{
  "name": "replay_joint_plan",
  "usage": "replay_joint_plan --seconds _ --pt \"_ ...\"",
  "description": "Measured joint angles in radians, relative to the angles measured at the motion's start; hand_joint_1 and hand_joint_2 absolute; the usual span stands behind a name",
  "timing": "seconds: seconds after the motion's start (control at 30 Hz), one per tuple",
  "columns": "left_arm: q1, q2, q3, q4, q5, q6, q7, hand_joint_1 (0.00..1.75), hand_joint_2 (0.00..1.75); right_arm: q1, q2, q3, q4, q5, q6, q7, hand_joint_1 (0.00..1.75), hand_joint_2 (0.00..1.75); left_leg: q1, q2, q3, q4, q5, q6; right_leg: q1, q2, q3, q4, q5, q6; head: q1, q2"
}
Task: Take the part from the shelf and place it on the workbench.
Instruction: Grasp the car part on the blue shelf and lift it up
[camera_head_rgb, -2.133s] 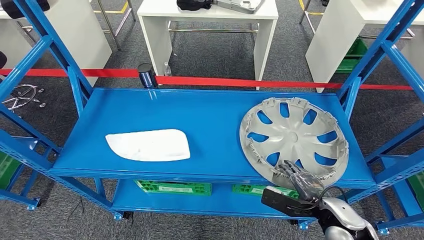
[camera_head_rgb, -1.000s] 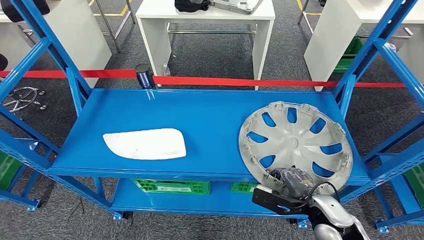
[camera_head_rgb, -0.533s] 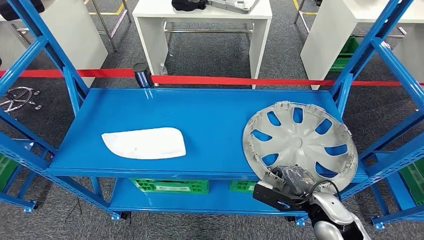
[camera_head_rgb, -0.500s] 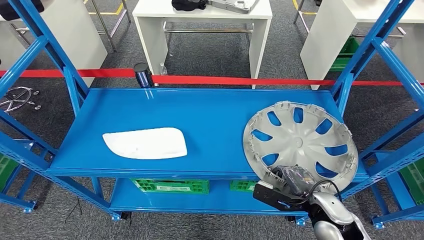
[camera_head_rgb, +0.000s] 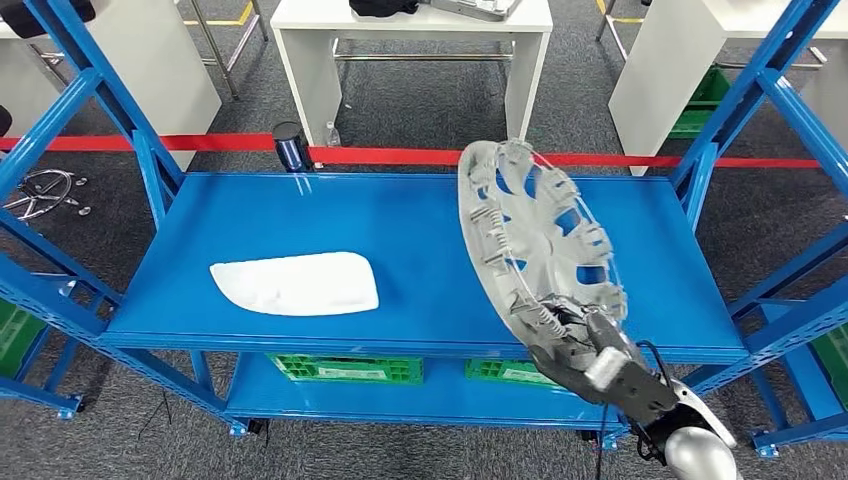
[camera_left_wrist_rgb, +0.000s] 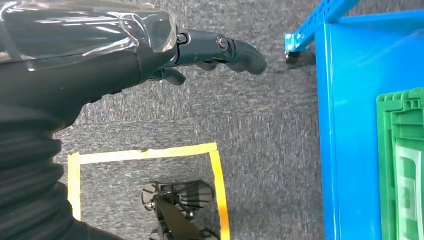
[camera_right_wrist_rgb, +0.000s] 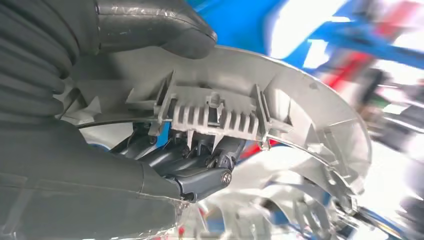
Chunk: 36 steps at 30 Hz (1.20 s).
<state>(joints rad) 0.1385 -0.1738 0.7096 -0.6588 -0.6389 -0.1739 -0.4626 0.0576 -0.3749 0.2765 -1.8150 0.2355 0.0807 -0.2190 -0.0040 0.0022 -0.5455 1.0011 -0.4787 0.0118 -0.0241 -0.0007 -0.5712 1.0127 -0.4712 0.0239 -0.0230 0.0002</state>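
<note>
Right hand (camera_head_rgb: 590, 352) gripping the lower rim of a round silver plastic hubcap (camera_head_rgb: 535, 250), hubcap tilted up on edge above the blue metal shelf (camera_head_rgb: 400, 240), left hand (camera_left_wrist_rgb: 200, 50) empty, fingers extended, beside the shelf

right robot hand (camera_head_rgb: 590, 352) gripping tilted hubcap (camera_head_rgb: 530, 240), apparently lifted

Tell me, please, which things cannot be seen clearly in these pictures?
- Right hand, head view: its fingers are mostly hidden behind the hubcap rim.
- Far half of the hubcap, right wrist view: motion blur.
- Things on the white table, head view: cut off by the top edge.
- Green crates, head view: hidden under the shelf.
</note>
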Motion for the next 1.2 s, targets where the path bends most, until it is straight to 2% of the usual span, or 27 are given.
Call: replay_joint_plan --seconds 0.07,0.1,0.13,0.2,0.23,0.27,0.3,0.37,0.4,0.43,0.47,0.57,0.63,0.7,0.73,0.77,0.8,0.87,0.9,0.93,0.97,1.07,1.13,1.2 --pt "0.005 -0.001 0.001 -0.001 0.000 0.006 -0.008 0.00 1.75 -0.004 0.001 -0.007 -0.015 -0.058 0.003 -0.037 1.61 1.75 0.004 -0.001 -0.008 0.013 -0.011 -0.008 -0.003 0.000 0.000 -0.001 0.002 -0.010 -0.001 0.000" --pt "0.006 -0.001 0.001 -0.001 0.000 0.008 -0.011 0.00 1.75 -0.007 0.002 -0.008 -0.023 -0.073 0.005 -0.047 1.61 1.75 0.006 -0.001 -0.022 0.043 -0.031 -0.014 -0.005 0.000 0.001 -0.002 0.003 -0.014 -0.002 0.000" --pt "0.006 -0.001 0.002 -0.001 0.000 0.009 -0.013 0.00 1.75 -0.009 0.003 -0.009 -0.030 -0.082 0.007 -0.053 1.61 1.75 0.008 -0.001 -0.046 0.095 -0.059 -0.020 -0.007 0.000 0.001 -0.002 0.003 -0.018 -0.004 0.000" --pt "0.006 -0.001 0.003 -0.001 0.000 0.010 -0.014 0.00 1.75 -0.011 0.005 -0.010 -0.038 -0.088 0.010 -0.059 1.61 1.75 0.011 -0.002 -0.113 0.235 -0.120 -0.029 -0.005 0.000 0.000 -0.002 0.003 -0.022 -0.007 0.000" --pt "0.007 -0.001 0.004 -0.001 0.000 0.010 -0.015 0.00 1.75 -0.012 0.006 -0.010 -0.039 -0.095 0.012 -0.062 1.61 1.75 0.013 -0.002 -0.140 0.286 -0.133 -0.030 -0.004 0.000 0.000 -0.002 0.003 -0.023 -0.007 0.000" --pt "0.008 -0.001 0.004 -0.001 0.000 0.010 -0.015 0.00 1.75 -0.012 0.007 -0.010 -0.040 -0.107 0.014 -0.068 1.61 1.75 0.014 -0.002 -0.151 0.300 -0.126 -0.030 -0.003 0.000 0.000 -0.002 0.003 -0.023 -0.007 0.000" --pt "0.008 -0.002 0.005 -0.001 0.000 0.011 -0.016 0.00 1.75 -0.012 0.009 -0.010 -0.042 -0.124 0.017 -0.076 1.61 1.75 0.014 -0.002 -0.141 0.271 -0.099 -0.027 -0.002 0.001 0.001 -0.002 0.002 -0.023 -0.007 0.000" --pt "0.008 -0.002 0.009 -0.003 0.000 0.012 -0.018 0.00 1.75 -0.014 0.014 -0.009 -0.051 -0.166 0.029 -0.100 1.61 1.75 0.012 -0.003 -0.078 0.128 -0.025 -0.016 0.000 0.003 0.003 -0.002 0.002 -0.023 -0.006 0.000" --pt "0.008 -0.002 0.012 -0.005 0.000 0.013 -0.019 0.00 1.75 -0.017 0.016 -0.009 -0.058 -0.187 0.038 -0.111 1.61 1.75 0.009 -0.003 -0.049 0.064 -0.001 -0.009 0.002 0.004 0.002 -0.002 0.002 -0.022 -0.006 0.000" --pt "0.008 -0.003 0.016 -0.007 -0.001 0.013 -0.020 0.00 1.75 -0.021 0.019 -0.009 -0.065 -0.207 0.047 -0.123 1.61 1.75 0.006 -0.003 -0.032 0.024 0.010 -0.003 0.004 0.004 0.000 -0.002 0.003 -0.021 -0.006 0.000" --pt "0.008 -0.004 0.019 -0.010 -0.002 0.013 -0.020 0.00 1.75 -0.025 0.021 -0.008 -0.072 -0.226 0.058 -0.134 1.61 1.75 0.002 -0.002 -0.026 0.008 0.009 0.000 0.004 0.004 -0.002 -0.003 0.004 -0.018 -0.006 0.000" --pt "0.009 -0.008 0.029 -0.017 -0.008 0.012 -0.021 0.00 1.75 -0.037 0.024 -0.006 -0.093 -0.281 0.107 -0.165 1.61 1.75 0.003 -0.002 -0.018 -0.010 0.018 0.012 0.003 0.002 -0.007 0.000 0.001 -0.006 -0.005 0.000" --pt "0.008 -0.012 0.035 -0.021 -0.015 0.010 -0.021 0.00 1.75 -0.049 0.024 -0.005 -0.105 -0.320 0.150 -0.185 1.61 1.75 0.006 -0.002 -0.009 -0.027 0.029 0.022 0.003 0.001 -0.034 0.057 -0.030 -0.008 -0.004 0.000" --pt "0.006 -0.013 0.042 -0.022 -0.025 0.005 -0.021 0.00 1.75 -0.064 0.024 -0.003 -0.116 -0.366 0.202 -0.206 1.61 1.75 0.004 -0.002 -0.010 -0.028 0.032 0.025 0.003 0.001 -0.092 0.181 -0.081 -0.015 -0.003 0.000" --pt "0.006 -0.014 0.045 -0.023 -0.030 0.002 -0.021 0.00 1.75 -0.072 0.024 -0.001 -0.122 -0.390 0.230 -0.216 1.61 1.75 0.003 -0.002 -0.011 -0.027 0.032 0.025 0.003 0.001 -0.117 0.235 -0.097 -0.014 -0.003 0.000" --pt "0.005 -0.014 0.047 -0.022 -0.036 -0.002 -0.023 0.00 1.75 -0.080 0.024 0.000 -0.129 -0.417 0.264 -0.224 1.61 1.75 0.003 -0.003 -0.011 -0.025 0.031 0.025 0.002 0.001 -0.128 0.260 -0.099 -0.010 -0.003 0.000" --pt "0.004 -0.014 0.048 -0.022 -0.041 -0.007 -0.027 0.00 1.75 -0.088 0.024 0.001 -0.139 -0.447 0.302 -0.230 1.61 1.75 0.004 -0.004 -0.011 -0.023 0.030 0.023 0.000 0.000 -0.123 0.247 -0.087 -0.001 -0.002 0.000" --pt "-0.002 -0.012 0.049 -0.018 -0.053 -0.019 -0.041 0.00 1.75 -0.111 0.025 0.004 -0.166 -0.519 0.392 -0.239 1.61 1.75 0.006 -0.006 -0.013 -0.012 0.024 0.016 -0.007 -0.001 -0.070 0.131 -0.037 0.019 -0.002 0.000" --pt "-0.006 -0.010 0.049 -0.015 -0.058 -0.023 -0.049 0.00 1.75 -0.125 0.026 0.008 -0.182 -0.557 0.434 -0.241 1.61 1.75 0.005 -0.007 -0.016 -0.002 0.019 0.010 -0.008 0.000 -0.042 0.073 -0.018 0.022 -0.002 0.000" --pt "-0.011 -0.006 0.049 -0.011 -0.062 -0.026 -0.057 0.00 1.75 -0.140 0.028 0.012 -0.198 -0.593 0.468 -0.241 1.61 1.75 0.003 -0.007 -0.021 0.006 0.014 0.004 -0.008 0.001 -0.023 0.034 -0.006 0.019 -0.002 0.000" --pt "-0.015 -0.002 0.048 -0.007 -0.064 -0.029 -0.065 0.00 1.75 -0.154 0.030 0.018 -0.212 -0.627 0.494 -0.239 1.61 1.75 0.002 -0.007 -0.025 0.012 0.011 -0.001 -0.006 0.002 -0.016 0.018 -0.004 0.011 -0.002 0.000" --pt "-0.020 0.007 0.046 0.004 -0.072 -0.032 -0.085 0.00 1.75 -0.187 0.037 0.034 -0.235 -0.717 0.542 -0.224 1.61 1.75 0.005 -0.007 -0.031 0.020 0.007 -0.011 -0.004 0.005 -0.019 0.020 0.000 -0.012 -0.003 0.000" --pt "-0.022 0.014 0.045 0.011 -0.076 -0.025 -0.093 0.00 1.75 -0.208 0.045 0.044 -0.245 -0.758 0.562 -0.208 1.61 1.75 0.009 -0.006 -0.051 0.072 -0.033 -0.021 -0.007 0.004 -0.020 0.019 0.005 -0.022 -0.004 0.000" --pt "-0.025 0.019 0.043 0.016 -0.077 -0.021 -0.096 0.00 1.75 -0.223 0.056 0.055 -0.255 -0.780 0.574 -0.197 1.61 1.75 0.012 -0.004 -0.098 0.193 -0.104 -0.031 -0.005 0.003 -0.021 0.019 0.008 -0.026 -0.007 0.000"
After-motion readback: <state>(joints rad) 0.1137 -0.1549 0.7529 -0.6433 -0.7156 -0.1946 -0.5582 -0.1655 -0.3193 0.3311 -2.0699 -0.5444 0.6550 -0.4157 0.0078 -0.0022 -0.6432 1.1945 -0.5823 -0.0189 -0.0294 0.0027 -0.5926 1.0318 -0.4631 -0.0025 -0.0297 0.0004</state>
